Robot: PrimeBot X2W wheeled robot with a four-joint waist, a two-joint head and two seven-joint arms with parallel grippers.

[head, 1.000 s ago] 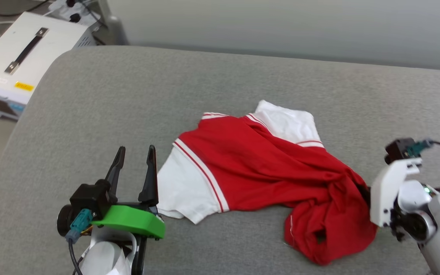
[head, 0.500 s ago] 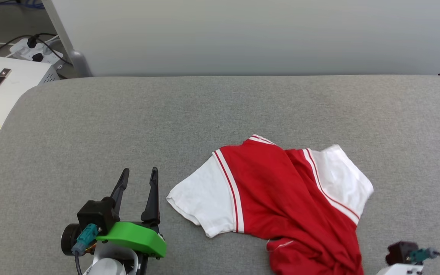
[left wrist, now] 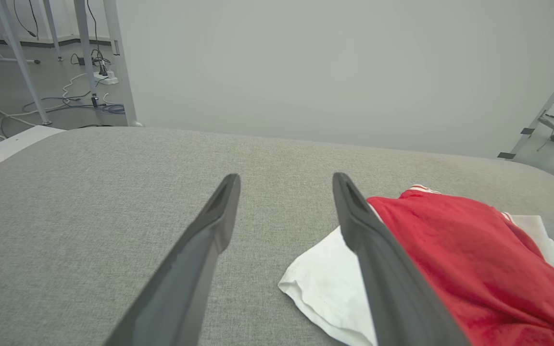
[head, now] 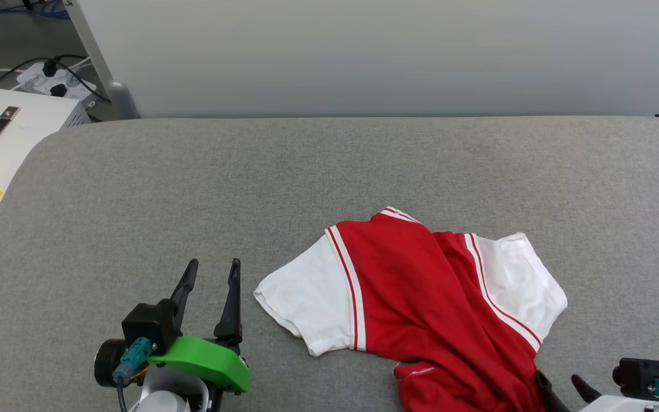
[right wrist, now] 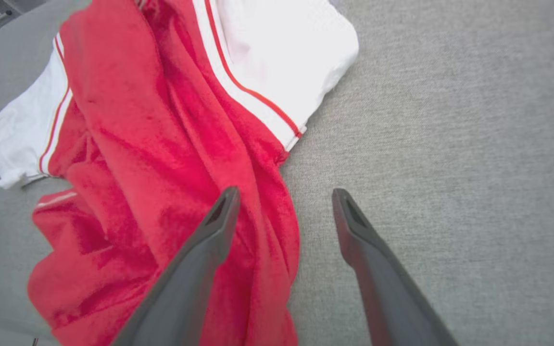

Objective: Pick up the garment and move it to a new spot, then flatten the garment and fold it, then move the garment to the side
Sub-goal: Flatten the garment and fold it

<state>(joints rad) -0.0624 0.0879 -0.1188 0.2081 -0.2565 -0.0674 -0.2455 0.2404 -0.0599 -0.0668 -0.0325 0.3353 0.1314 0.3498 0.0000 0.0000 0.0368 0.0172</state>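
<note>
Right wrist view: right hand [right wrist: 285, 191] spread wide, empty, over the garment [right wrist: 161, 144].

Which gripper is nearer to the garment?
Right. The right gripper is open at the garment's red lower edge, one finger over the fabric. The left gripper is open beside the white sleeve, a gap between them.

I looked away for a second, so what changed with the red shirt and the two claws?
The right gripper has let go of the garment: a second ago it was shut on the bunched red cloth, now it stands open and the cloth lies loose on the grey surface. The whole picture shifted because the camera moved. The left gripper stayed open beside the white sleeve.
</note>
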